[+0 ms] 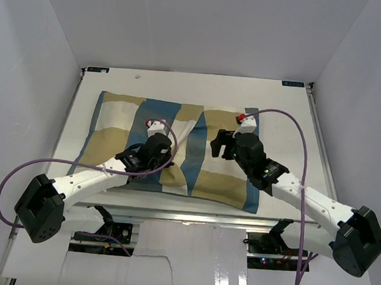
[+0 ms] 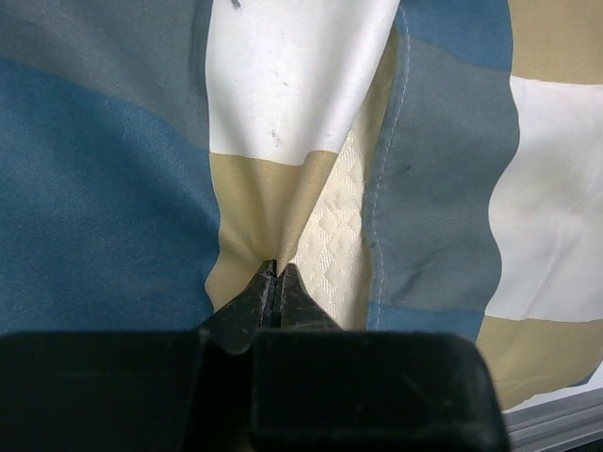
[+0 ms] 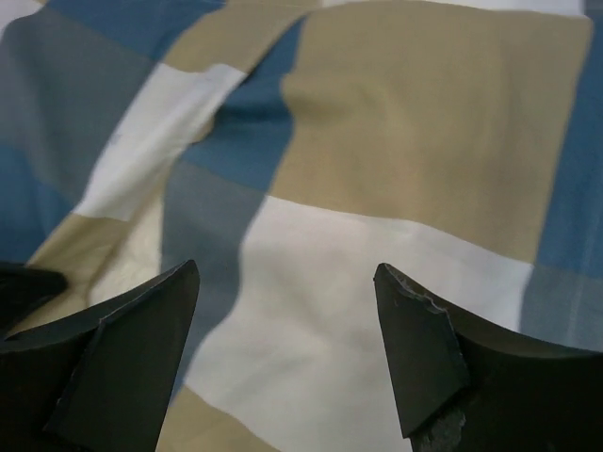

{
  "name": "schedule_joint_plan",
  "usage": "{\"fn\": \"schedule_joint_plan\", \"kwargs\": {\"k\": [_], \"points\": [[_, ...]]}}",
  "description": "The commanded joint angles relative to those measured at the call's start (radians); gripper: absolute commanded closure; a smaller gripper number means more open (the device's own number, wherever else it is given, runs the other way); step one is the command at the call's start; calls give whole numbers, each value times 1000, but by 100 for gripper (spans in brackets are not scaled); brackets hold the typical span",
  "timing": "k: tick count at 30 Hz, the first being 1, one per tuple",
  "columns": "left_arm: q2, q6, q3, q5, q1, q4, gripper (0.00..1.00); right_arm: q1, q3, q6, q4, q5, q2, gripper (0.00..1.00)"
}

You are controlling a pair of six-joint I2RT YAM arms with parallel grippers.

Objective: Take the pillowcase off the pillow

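The pillowcase (image 1: 116,120) lies mid-tabletop (image 1: 282,110) with the pillow (image 2: 334,235) inside. The left pincer (image 2: 276,273) is clamped on the tan hem of the central slit, tenting it so quilted cream padding shows. The right pincer (image 3: 285,273) hovers wide above soft checked cloth on the right, probably ready to grab.

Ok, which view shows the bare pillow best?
The left wrist view: the pillow shows its cream quilted surface in the gap where the left end effector pinches the pillowcase. From the top it is almost entirely covered, and the right wrist view shows only the pillowcase clearly.
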Motion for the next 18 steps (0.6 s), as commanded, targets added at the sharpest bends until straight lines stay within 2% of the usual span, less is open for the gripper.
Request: {"fn": "schedule_joint_plan", "kwargs": {"k": [1, 5, 15, 18], "points": [[-3, -30, -37, 39, 5, 61, 100, 133, 117, -45, 6, 78, 108, 19], [9, -36, -66, 62, 24, 97, 100, 199, 173, -29, 26, 81, 236, 21], [83, -70, -86, 79, 36, 136, 100, 325, 150, 39, 110, 151, 388, 21], [91, -86, -94, 71, 37, 140, 100, 335, 176, 66, 53, 204, 435, 21]]}}
